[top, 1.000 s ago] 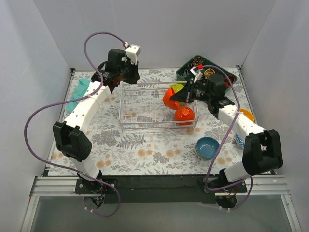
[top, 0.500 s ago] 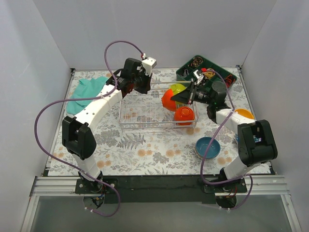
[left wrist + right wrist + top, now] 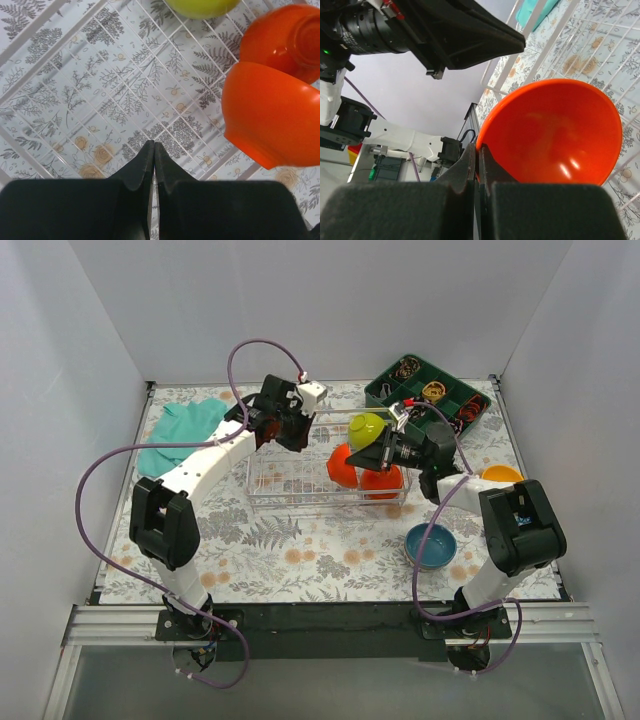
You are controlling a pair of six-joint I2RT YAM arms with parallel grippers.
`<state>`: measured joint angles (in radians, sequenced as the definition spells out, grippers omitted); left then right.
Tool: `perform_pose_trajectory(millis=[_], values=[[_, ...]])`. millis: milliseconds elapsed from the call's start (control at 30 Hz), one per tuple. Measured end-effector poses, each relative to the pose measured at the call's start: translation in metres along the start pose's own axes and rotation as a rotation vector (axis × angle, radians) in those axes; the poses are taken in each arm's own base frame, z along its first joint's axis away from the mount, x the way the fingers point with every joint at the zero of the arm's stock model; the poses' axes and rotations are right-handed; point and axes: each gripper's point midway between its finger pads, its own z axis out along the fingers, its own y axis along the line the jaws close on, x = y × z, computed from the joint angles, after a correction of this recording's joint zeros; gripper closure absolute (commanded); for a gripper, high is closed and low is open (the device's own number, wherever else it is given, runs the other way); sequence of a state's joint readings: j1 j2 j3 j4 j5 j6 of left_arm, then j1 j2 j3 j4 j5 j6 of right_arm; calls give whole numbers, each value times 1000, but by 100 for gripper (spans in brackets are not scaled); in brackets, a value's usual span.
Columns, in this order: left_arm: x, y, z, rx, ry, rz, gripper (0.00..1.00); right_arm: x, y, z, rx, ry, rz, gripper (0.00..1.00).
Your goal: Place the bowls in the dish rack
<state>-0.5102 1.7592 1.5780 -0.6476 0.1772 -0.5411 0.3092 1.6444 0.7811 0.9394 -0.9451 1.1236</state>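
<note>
We found the dish rack [image 3: 300, 503] mid-table, with a lime bowl [image 3: 367, 427] and a second orange bowl [image 3: 383, 480] crowding its 3 o'clock end. The right gripper [image 3: 476, 150] reached in from 3 o'clock, pinched onto an orange bowl [image 3: 340, 468] by the rim. The left gripper [image 3: 153, 145] hung closed and empty over the rack's 11 o'clock side. A blue bowl [image 3: 430, 545] sat at 5 o'clock and a green tray [image 3: 385, 392] at 1.

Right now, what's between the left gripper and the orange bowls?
Nothing but the bare wire floor of the dish rack, seen in the left wrist view between the left gripper and the nearer orange bowl.
</note>
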Motion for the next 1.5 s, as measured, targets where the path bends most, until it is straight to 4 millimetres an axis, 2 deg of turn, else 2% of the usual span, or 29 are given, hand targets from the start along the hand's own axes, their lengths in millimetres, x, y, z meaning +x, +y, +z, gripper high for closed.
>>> perform_pose_trajectory(millis=[133,467,800,967,1167,1500], values=[[9,-13,-1,50,36,18,100,7,-11,-3,25,-4,23,99],[27,-43,-7,188,105,38,100,12,-46,-1,114,-30,88,99],[36,-73,-11,292,144,48,100,13,-47,1,120,-28,76,99],[41,-88,-5,321,164,60,100,13,-48,0,130,-30,61,99],[52,-95,11,330,206,52,100,13,-49,0,139,-32,46,98],[50,-93,23,302,205,48,100,12,-50,-2,148,-31,30,98]])
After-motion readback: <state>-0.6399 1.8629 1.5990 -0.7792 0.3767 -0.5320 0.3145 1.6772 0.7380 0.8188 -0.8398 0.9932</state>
